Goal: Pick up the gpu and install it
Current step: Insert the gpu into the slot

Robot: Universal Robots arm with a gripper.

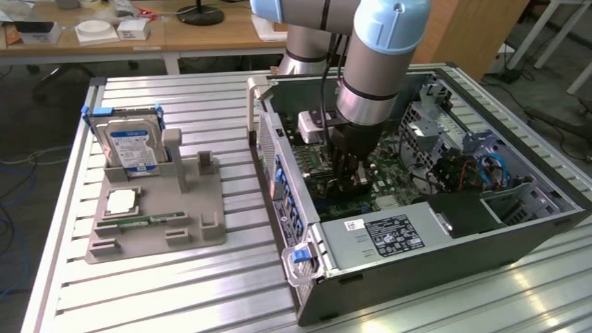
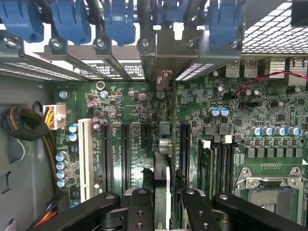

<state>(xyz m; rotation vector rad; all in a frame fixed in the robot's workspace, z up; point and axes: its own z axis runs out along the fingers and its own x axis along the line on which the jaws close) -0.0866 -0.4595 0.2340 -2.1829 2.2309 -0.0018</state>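
Counter [image 1: 185,291]: slatted metal, carries everything. Open PC case [image 1: 518,229] lies on its side, taking the exterior view's right half, motherboard [image 2: 120,103] facing up. Robot arm [image 1: 379,62] comes in from 12 o'clock and reaches straight down into the case's middle. Grey parts holder [image 1: 157,208] sits at 9 o'clock of the case, well apart from it; blue-labelled hard drive [image 1: 129,142] stands upright at its 12 o'clock end, a green RAM stick [image 1: 138,222] lies flat nearer 6 o'clock. Power supply [image 1: 389,236] with white label at the case's 6 o'clock corner.

Claw [image 2: 162,202] narrow, black fingers [image 2: 140,211] clamped on the gpu [image 2: 162,144]. Gpu stands on edge, seen as a thin strip running toward the rear slot brackets, its grey bracket end [image 2: 163,79] up against the case's back wall below the blue slot clips [image 2: 118,19]. Card sits between the black expansion slots [image 2: 124,154]; whether it's fully seated can't be told.
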